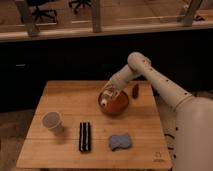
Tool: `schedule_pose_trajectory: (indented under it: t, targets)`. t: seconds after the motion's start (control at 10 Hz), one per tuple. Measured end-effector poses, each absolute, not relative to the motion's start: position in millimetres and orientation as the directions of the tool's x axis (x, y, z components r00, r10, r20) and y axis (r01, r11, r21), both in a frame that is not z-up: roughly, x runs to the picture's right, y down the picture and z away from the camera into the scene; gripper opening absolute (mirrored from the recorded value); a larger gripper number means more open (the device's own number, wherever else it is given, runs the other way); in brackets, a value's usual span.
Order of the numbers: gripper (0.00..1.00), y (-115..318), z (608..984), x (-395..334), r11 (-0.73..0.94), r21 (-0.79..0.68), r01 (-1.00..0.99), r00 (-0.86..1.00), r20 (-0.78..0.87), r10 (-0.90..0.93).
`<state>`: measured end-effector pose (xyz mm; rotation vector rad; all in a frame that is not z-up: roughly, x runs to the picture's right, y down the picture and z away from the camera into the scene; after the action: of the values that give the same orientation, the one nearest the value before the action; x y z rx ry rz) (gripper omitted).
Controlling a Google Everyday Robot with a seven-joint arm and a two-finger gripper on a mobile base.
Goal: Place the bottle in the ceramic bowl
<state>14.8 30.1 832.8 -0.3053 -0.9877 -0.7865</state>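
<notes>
Camera view: gripper [109, 92] low over the left rim of the ceramic bowl [120, 106], right at the bottle [104, 100] (whether clasping or letting go, cannot tell). Bottle tilted inside the bowl, white cap low against the left wall. Dark red object [135, 90] just beside the bowl; paper cup [52, 121] well apart on the table [70, 100].

Gripper [107, 95] at the far-left rim of ceramic bowl [120, 107] hides most of bottle [104, 101], only a pale end showing; small dark red object [135, 90] unidentifiable; robot body [197, 135] cut off right and below.
</notes>
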Motion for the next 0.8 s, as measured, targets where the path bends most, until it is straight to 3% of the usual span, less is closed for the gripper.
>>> schedule_pose_trajectory:
  t: [0.5, 0.8]
  targets:
    - [0.27, 30.5, 835.6, 16.8, 0.698, 0.108, 0.708, 0.321, 0.832, -0.453]
    - [0.28, 30.7, 837.6, 18.1, 0.702, 0.106, 0.704, 0.328, 0.829, -0.453]
